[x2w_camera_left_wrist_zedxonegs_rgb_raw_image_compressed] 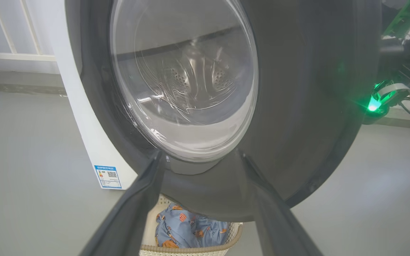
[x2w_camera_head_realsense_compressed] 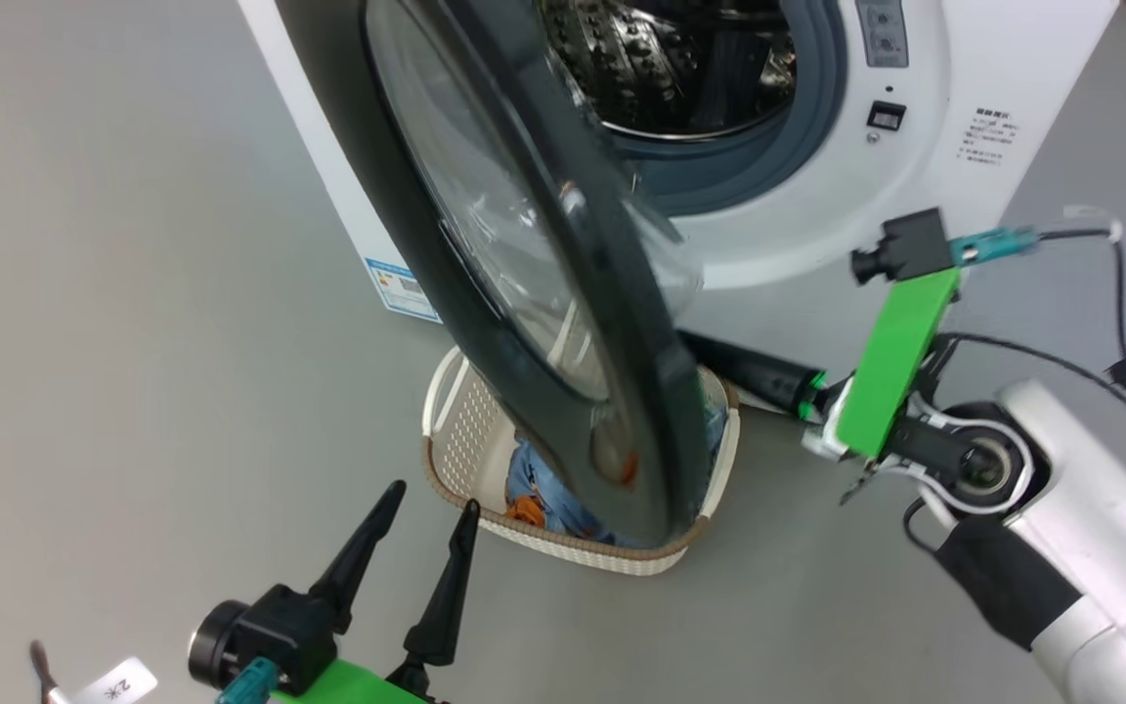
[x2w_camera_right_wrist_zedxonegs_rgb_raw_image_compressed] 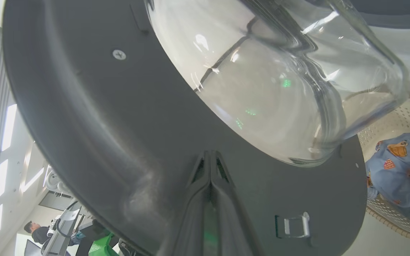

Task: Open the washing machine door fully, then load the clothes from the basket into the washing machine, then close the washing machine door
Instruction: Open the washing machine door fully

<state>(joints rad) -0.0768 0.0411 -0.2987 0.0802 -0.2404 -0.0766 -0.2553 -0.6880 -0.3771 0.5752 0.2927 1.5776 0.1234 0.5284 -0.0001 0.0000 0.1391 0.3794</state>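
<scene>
Closest to you, the left gripper (x2w_camera_head_realsense_compressed: 432, 494) is spread wide and holds nothing, its fingers pointing at the outer face of the washing machine door (x2w_camera_head_realsense_compressed: 612, 323). In the left wrist view the two fingers frame the door's lower rim. That looks like the side the door swings toward, so a harder push could drive the glossy panel into those open fingers. I'd pull that arm clear first. Just beyond it the basket (x2w_camera_head_realsense_compressed: 465, 430) sits on the floor in front of the washing machine (x2w_camera_head_realsense_compressed: 993, 59), with the clothes (x2w_camera_head_realsense_compressed: 534, 489) inside it. The door is only part open and hangs right over the basket, so a reach from above would likely hit the door's bottom edge or tip the basket. On the far side of the door, the right gripper (x2w_camera_right_wrist_zedxonegs_rgb_raw_image_compressed: 210, 160) has its fingers pressed together and pinches nothing. Its tips appear to rest on the door's dark inner panel, below the bulging glass (x2w_camera_right_wrist_zedxonegs_rgb_raw_image_compressed: 272, 89). That panel looks smooth, so the tips could skid toward the glass or the metal latch (x2w_camera_right_wrist_zedxonegs_rgb_raw_image_compressed: 294, 225). If they slipped off the rim, the door might drift back toward the gasket (x2w_camera_head_realsense_compressed: 807, 117) and the drum (x2w_camera_head_realsense_compressed: 680, 59).
</scene>
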